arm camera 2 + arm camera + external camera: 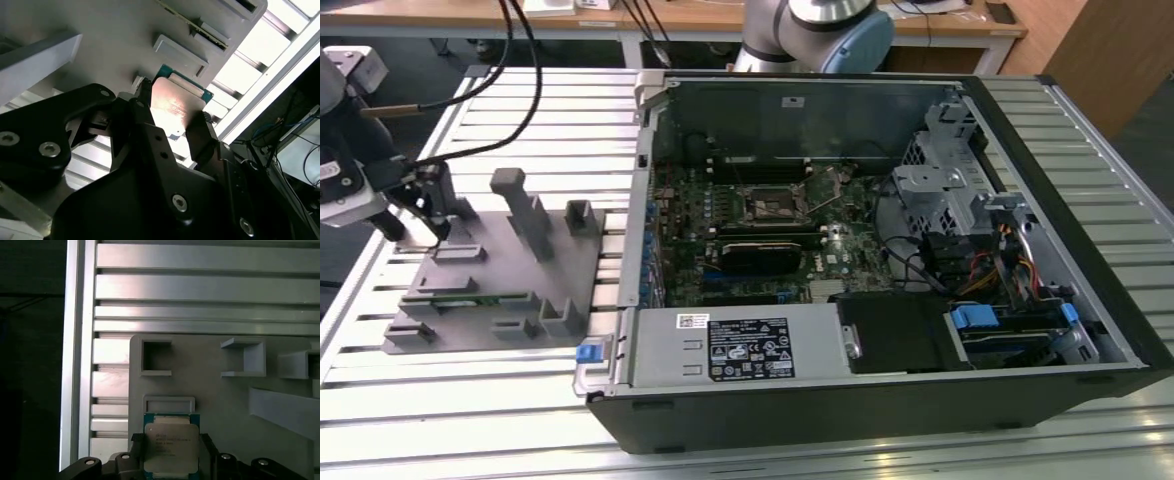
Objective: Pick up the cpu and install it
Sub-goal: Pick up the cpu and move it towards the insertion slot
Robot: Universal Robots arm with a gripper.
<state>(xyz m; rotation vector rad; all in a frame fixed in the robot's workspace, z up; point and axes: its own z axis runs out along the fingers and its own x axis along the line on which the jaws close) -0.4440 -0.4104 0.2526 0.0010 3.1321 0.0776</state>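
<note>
The exterior view looks down from high up and a bit far off at the table [454, 400], the grey fixture [494, 285] and the open computer case [787, 110]. Both wrist views sit very close by the gripper [171, 442], looking at the cpu [175, 105] and the same grey fixture.

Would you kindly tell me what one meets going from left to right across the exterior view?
Tool, closed on the cpu → grey fixture → open computer case, with its processor socket → metal drive cage.
</note>
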